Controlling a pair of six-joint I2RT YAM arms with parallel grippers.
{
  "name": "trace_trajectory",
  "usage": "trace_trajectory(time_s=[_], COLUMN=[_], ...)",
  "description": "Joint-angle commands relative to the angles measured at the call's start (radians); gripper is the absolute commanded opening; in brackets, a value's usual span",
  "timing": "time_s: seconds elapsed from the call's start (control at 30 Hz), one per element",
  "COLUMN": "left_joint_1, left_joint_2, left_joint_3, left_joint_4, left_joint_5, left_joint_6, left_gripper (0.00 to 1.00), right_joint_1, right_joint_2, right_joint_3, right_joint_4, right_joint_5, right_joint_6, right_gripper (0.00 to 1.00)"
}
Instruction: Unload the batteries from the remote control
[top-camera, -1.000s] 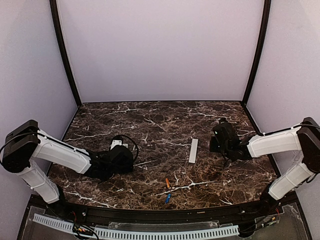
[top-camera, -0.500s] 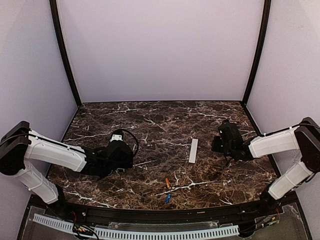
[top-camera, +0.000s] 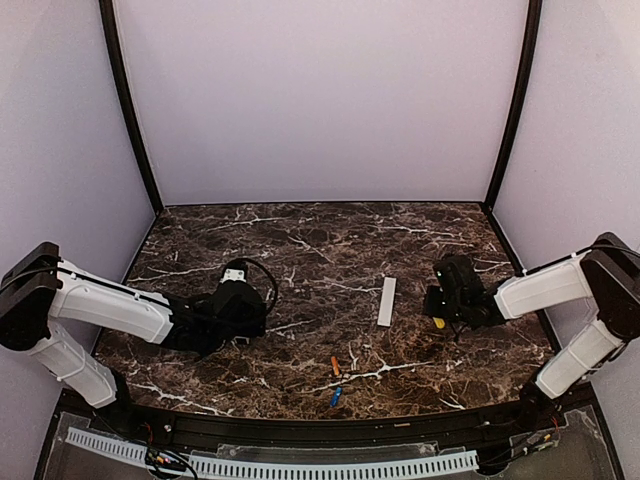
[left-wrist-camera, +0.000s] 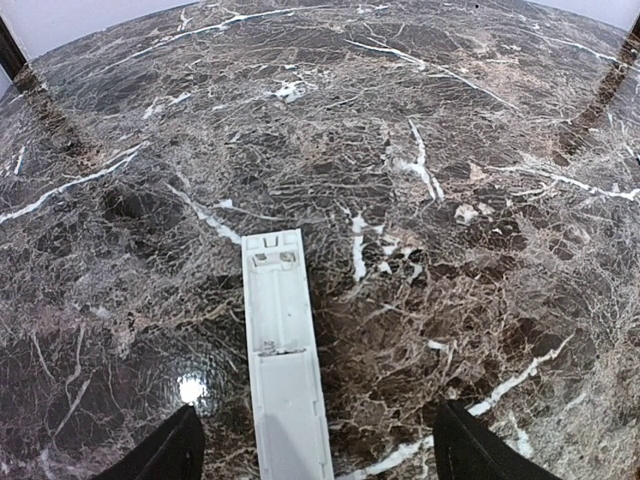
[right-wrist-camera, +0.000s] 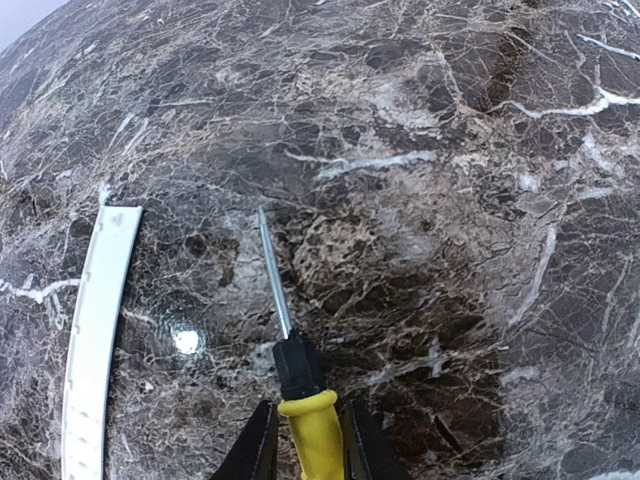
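Note:
The white remote control (left-wrist-camera: 281, 364) lies on the marble with its battery bay open and empty. It sits between the wide-open fingers of my left gripper (left-wrist-camera: 318, 455). In the top view the left gripper (top-camera: 224, 320) covers the remote. The orange battery (top-camera: 335, 365) and the blue battery (top-camera: 336, 396) lie on the table near the front edge. The flat white back cover (top-camera: 387, 300) lies mid-table and also shows in the right wrist view (right-wrist-camera: 93, 340). My right gripper (right-wrist-camera: 310, 440) is shut on the yellow-handled screwdriver (right-wrist-camera: 297, 380), low over the table right of the cover (top-camera: 438, 318).
Dark marble tabletop (top-camera: 330, 240) with lilac walls on three sides and black corner posts. A black rail (top-camera: 320, 430) runs along the near edge, just in front of the batteries.
My right gripper has come lower and a little nearer with the screwdriver, whose yellow handle now shows from above. My left arm shifted slightly a second ago and has since stayed still.

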Motion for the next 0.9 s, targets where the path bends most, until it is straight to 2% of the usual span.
trace_trajectory(time_s=[0.0,0.2,0.43,0.53,0.6,0.77,0.87], left_joint_1=[0.001,0.001,0.004,0.024,0.050,0.173,0.226], left_joint_2=[-0.004,-0.031,-0.117,-0.201,-0.254,-0.389,-0.431], left_joint_3=[-0.005,-0.018,-0.026,-0.030,-0.028,-0.049,-0.066], left_joint_4=[-0.002,-0.001,-0.034,-0.060,-0.085,-0.094,-0.082], left_joint_5=[-0.001,-0.005,-0.049,-0.084,-0.102,-0.096,-0.104], left_joint_6=[0.007,0.019,0.079,0.143,0.182,0.302,0.367], left_gripper=[0.79,0.79,0.79,0.79,0.79,0.81,0.83], right_joint_1=[-0.004,-0.004,-0.005,-0.006,-0.009,-0.039,-0.070], right_joint_2=[0.013,0.012,-0.072,-0.126,-0.169,-0.247,-0.273], right_joint_3=[0.003,0.030,0.106,0.156,0.175,0.227,0.255], right_joint_4=[-0.015,-0.037,-0.111,-0.142,-0.143,-0.161,-0.174], right_joint_5=[-0.016,-0.016,0.000,0.010,0.008,0.007,-0.001], right_joint_6=[0.007,-0.015,-0.095,-0.136,-0.165,-0.237,-0.273], right_gripper=[0.22,0.22,0.24,0.35,0.47,0.65,0.81])
